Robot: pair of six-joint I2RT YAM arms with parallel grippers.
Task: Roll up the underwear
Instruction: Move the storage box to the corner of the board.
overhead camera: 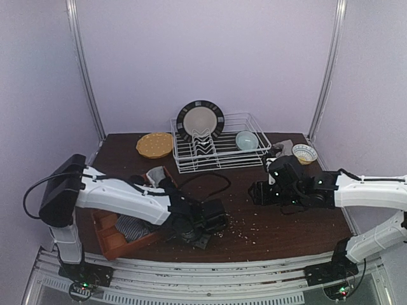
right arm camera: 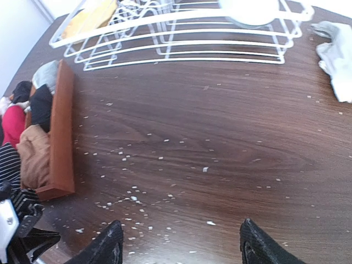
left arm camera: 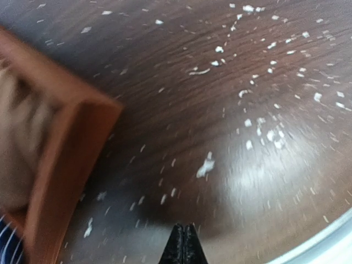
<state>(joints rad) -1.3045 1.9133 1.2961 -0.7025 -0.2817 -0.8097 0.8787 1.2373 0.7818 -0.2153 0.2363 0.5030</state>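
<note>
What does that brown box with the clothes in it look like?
The box looks like reddish-brown wood: a shallow open tray with straight walls. It sits on the dark table, at its near left. Soft underwear fills it: grey, black, red, orange-brown and striped pieces. The left gripper, jaws shut, is close to one corner, not touching.

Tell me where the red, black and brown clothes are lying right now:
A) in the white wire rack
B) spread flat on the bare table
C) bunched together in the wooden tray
C: the right wrist view shows the clothes bunched behind the wall of the wooden tray, while the wire rack has no cloth in it.
</note>
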